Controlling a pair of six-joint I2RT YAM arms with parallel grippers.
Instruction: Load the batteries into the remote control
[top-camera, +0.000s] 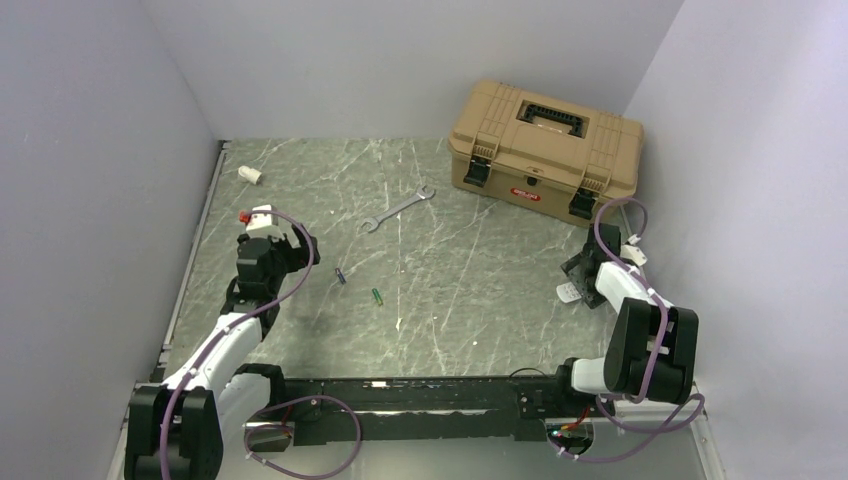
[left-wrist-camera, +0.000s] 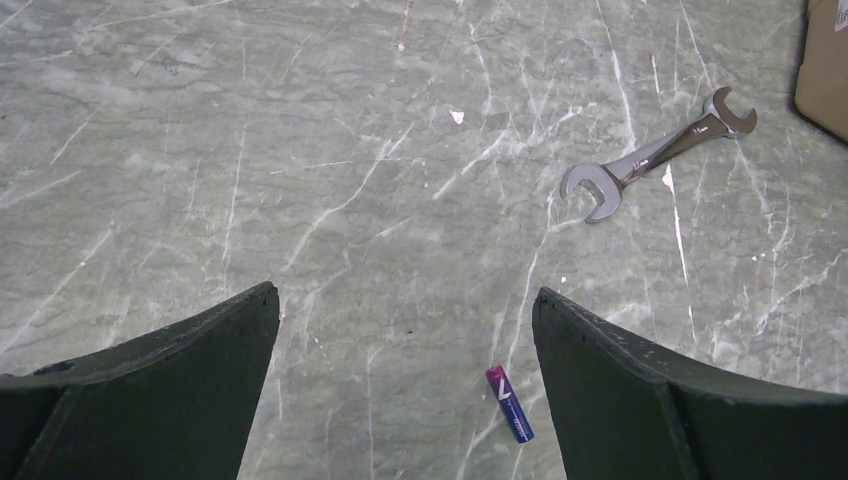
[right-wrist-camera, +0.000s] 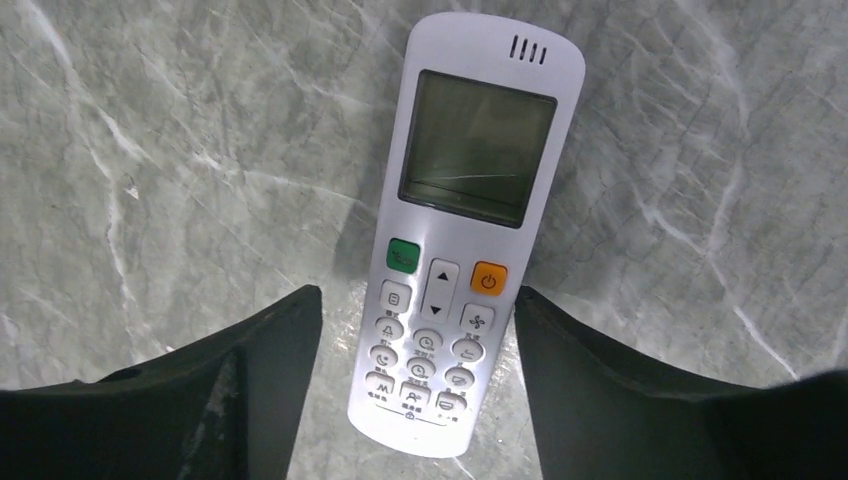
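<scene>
The white remote control (right-wrist-camera: 465, 230) lies face up, screen and buttons showing, with its lower end between the fingers of my right gripper (right-wrist-camera: 415, 295). The jaws are open, with a gap on the left side. In the top view only the remote's white end (top-camera: 568, 293) shows below the right gripper (top-camera: 583, 272). The dark blue-purple battery (left-wrist-camera: 509, 403) lies on the table near the right finger of my open, empty left gripper (left-wrist-camera: 405, 292). From above, this battery (top-camera: 340, 276) and the green battery (top-camera: 377, 296) lie right of the left gripper (top-camera: 308, 250).
A metal wrench (top-camera: 397, 210) lies mid-table and also shows in the left wrist view (left-wrist-camera: 655, 155). A closed tan toolbox (top-camera: 545, 150) stands at the back right. A short white tube stub (top-camera: 250, 174) lies at the back left. Walls enclose the grey marbled table (top-camera: 470, 300).
</scene>
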